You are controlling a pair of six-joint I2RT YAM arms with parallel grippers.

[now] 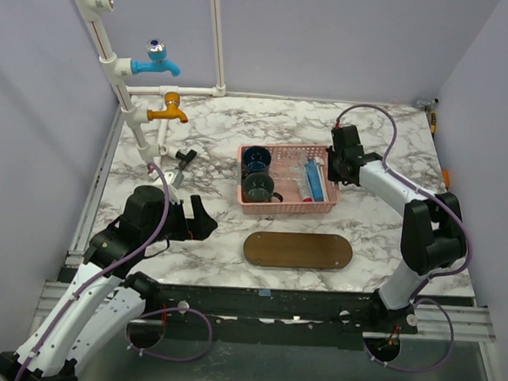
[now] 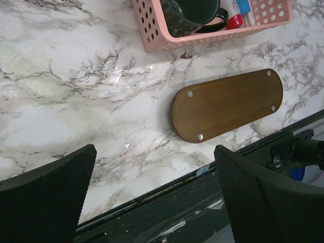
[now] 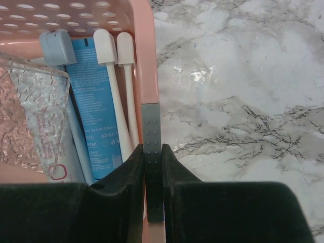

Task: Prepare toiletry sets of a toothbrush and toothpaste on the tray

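Right end effector [image 3: 152, 152] is pinched nearly shut on the basket's [image 3: 144, 61] right wall. Toothbrushes [image 3: 115, 91] and toothpaste [image 3: 93, 101] lie just left of it inside, parallel to that wall. Left end effector [image 2: 154, 152] hangs wide open and empty. Tray [image 1: 298, 250] lies on the bench just before the basket.

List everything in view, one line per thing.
basket: one, pink, mid-table
mugs: two, dark, basket's left half
toothpaste: two, one blue, one white with red cap, basket's right half
toothbrushes: two, white, between blue toothpaste and basket's right wall; also blue, on blue toothpaste's other side
clear plastic: one, crinkled, beside toothpaste
tray: one, brown, bare, nearer than basket
taps: two, blue and orange, far left on pipes
table: one, marbled white
grey strip: one, dotted, over basket's right rim
left gripper: black, open, left of tray
right gripper: black, shut on grey strip
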